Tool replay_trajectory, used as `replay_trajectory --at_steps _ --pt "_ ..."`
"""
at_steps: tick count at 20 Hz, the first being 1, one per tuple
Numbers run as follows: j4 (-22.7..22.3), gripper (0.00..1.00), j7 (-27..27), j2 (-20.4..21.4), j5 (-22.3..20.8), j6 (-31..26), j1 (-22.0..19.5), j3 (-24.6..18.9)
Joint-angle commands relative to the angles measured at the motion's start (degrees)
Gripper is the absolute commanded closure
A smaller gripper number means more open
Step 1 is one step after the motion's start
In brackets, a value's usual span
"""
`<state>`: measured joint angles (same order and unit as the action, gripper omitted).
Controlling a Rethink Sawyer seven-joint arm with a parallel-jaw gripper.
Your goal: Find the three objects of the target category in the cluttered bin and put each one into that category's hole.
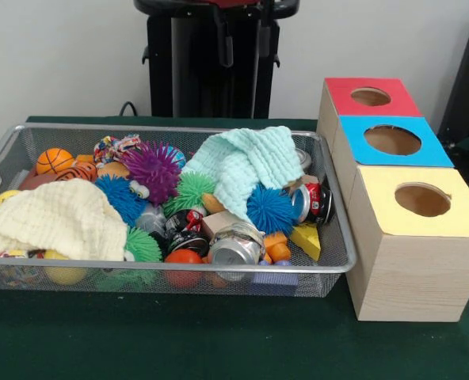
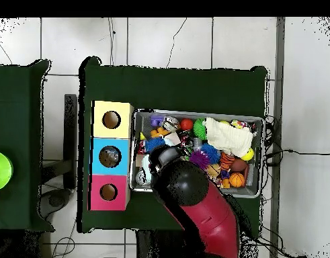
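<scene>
Wire bin point(image 1: 329, 265) sitting on the green counter point(image 1: 179, 348), holding spiky balls, crushed cans point(image 1: 234, 247), a cream cloth point(image 1: 56, 218) and a mint cloth point(image 1: 246, 162). Three boxes standing beside it, with red point(image 1: 370, 96), blue point(image 1: 392, 140) and yellow point(image 1: 422, 199) holes. Arm point(image 2: 194, 201) hanging over the bin; gripper open.

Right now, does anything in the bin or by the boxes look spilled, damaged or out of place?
Nothing has spilled; everything sits inside the mesh bin. Two cloths, one mint and one cream, are draped over the toys and hide some. A can near the front looks dented.
</scene>
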<state>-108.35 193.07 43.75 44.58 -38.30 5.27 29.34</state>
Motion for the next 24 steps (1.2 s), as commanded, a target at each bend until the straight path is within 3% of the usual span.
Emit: replay_trajectory --at_steps 1,7,11,18,24 --pt "-9.7 0.00 -16.6 1.4 -7.5 3.5 -3.6 -10.0" --pt "-8.2 0.00 -12.5 -0.5 -13.7 5.1 -3.7 -9.3" --pt "-9.3 0.00 -14.1 0.3 -17.6 5.2 -6.7 -10.1" --pt "-15.6 0.00 -19.9 6.5 -24.7 6.0 -13.9 -11.2" --pt "-16.1 0.00 -18.5 6.8 -30.2 8.4 -18.8 -13.0"
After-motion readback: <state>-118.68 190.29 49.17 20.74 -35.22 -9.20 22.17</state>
